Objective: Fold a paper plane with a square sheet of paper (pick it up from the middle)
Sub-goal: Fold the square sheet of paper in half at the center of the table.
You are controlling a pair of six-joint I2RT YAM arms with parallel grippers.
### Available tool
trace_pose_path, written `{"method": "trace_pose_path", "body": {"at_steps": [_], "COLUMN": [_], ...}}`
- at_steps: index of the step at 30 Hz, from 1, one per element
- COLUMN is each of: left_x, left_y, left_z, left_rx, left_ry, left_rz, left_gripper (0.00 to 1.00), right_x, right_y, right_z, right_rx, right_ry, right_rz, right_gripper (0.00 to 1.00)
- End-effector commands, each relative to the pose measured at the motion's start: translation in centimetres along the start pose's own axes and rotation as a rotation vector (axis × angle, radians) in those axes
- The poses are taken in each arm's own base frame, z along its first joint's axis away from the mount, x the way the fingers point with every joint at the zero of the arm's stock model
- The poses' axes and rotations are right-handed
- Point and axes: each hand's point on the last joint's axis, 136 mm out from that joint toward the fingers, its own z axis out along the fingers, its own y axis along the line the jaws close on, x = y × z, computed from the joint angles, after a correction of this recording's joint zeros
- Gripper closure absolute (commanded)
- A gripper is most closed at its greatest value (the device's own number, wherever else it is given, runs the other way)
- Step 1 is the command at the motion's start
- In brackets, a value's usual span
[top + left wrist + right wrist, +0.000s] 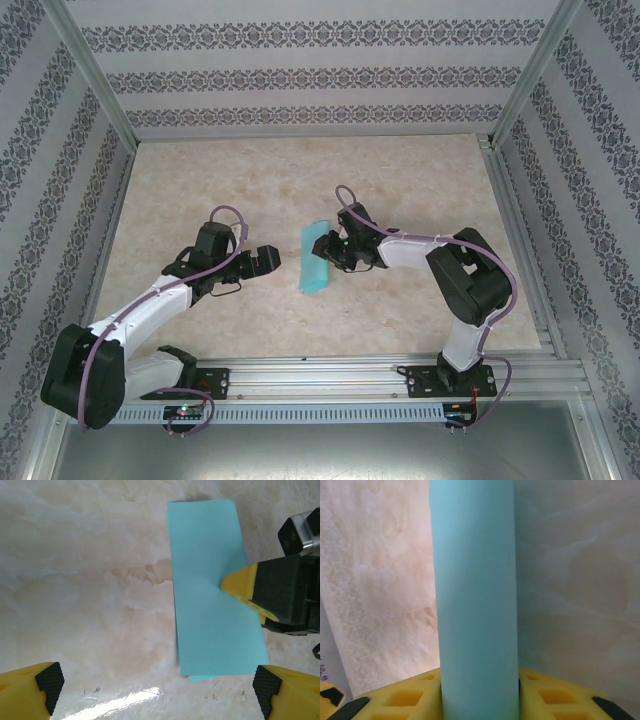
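The square sheet of paper (315,257) is turquoise and lies on the marble table folded into a long narrow rectangle (212,590). A lower layer peeks out at its near end. My right gripper (335,250) reaches in from the right, and its yellow fingertip (239,581) rests on the paper's right edge. In the right wrist view the paper (475,580) runs as a strip through the gap between the parted jaws of that gripper (479,695). My left gripper (268,260) hovers just left of the paper, wide open (157,685) and holding nothing. A paper plane is out of view.
The table (200,190) is enclosed by patterned walls and aluminium posts (95,80). A slotted metal rail (330,375) carrying both arm bases runs along the near edge. Bare marble spreads behind and to the left of the paper.
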Motion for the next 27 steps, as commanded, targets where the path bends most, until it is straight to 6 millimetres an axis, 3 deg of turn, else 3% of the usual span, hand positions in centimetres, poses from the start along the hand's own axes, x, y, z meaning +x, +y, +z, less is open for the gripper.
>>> {"method": "trace_pose_path", "body": {"at_steps": [1,13,17,23,27], "left_x": [-0.3,-0.3,-0.2,-0.3,-0.2], "left_y": [-1.3,-1.8,-1.8,-2.5,-3.2], "left_z": [-0.1,-0.3,-0.1,0.4,0.9], "left_rx": [0.05,0.069,0.075,0.105,0.134], "left_ry": [-0.017,0.0,0.007,0.028,0.052], "left_rz": [-0.01,-0.043,-0.043,-0.034,-0.027], "left_gripper": [0.0,0.0,0.0,0.0,0.0], "right_x": [-0.6,-0.4,-0.5,-0.3,-0.3], "right_y": [-0.9,-2.4,-3.1,-2.7,-3.8], "right_z": [0.0,-1.1,-2.0,-2.7,-3.4], "right_rx": [0.018,0.075,0.142,0.177,0.272], "right_ry": [-0.032,-0.046,-0.058,-0.019,0.0], "right_rz": [0.009,0.012,-0.008,-0.07,-0.102], "right_gripper": [0.61,0.51,0.47,0.44,0.44]}}
